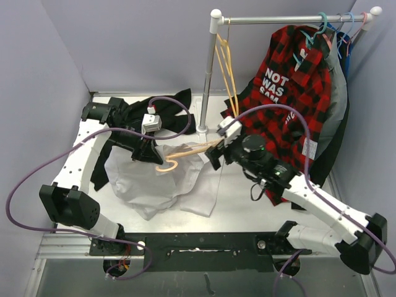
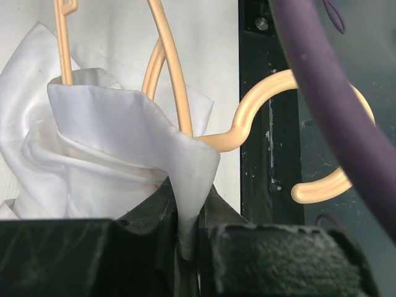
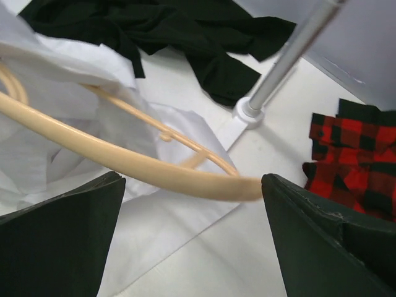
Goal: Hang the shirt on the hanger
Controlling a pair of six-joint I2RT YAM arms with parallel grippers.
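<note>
The white shirt (image 1: 154,182) lies crumpled on the table in front of the left arm. My left gripper (image 1: 150,151) is shut on a fold of the shirt (image 2: 117,148), and the cloth is pinched between its jaws (image 2: 185,238). The pale tan hanger (image 1: 189,151) lies across the shirt, with its hook (image 2: 278,130) curling past the fabric edge. My right gripper (image 1: 214,154) is open and wide. The hanger's arm (image 3: 142,166) runs across the gap between its fingers (image 3: 62,241), its tip near the right finger, unclamped.
A black garment (image 1: 158,108) is heaped at the back left. The rail's pole (image 1: 207,80) stands on its base (image 3: 246,111) behind the shirt. A yellow hanger (image 1: 226,62) and a red-and-black plaid shirt (image 1: 291,93) hang from the rail. Purple cables (image 1: 185,124) loop over both arms.
</note>
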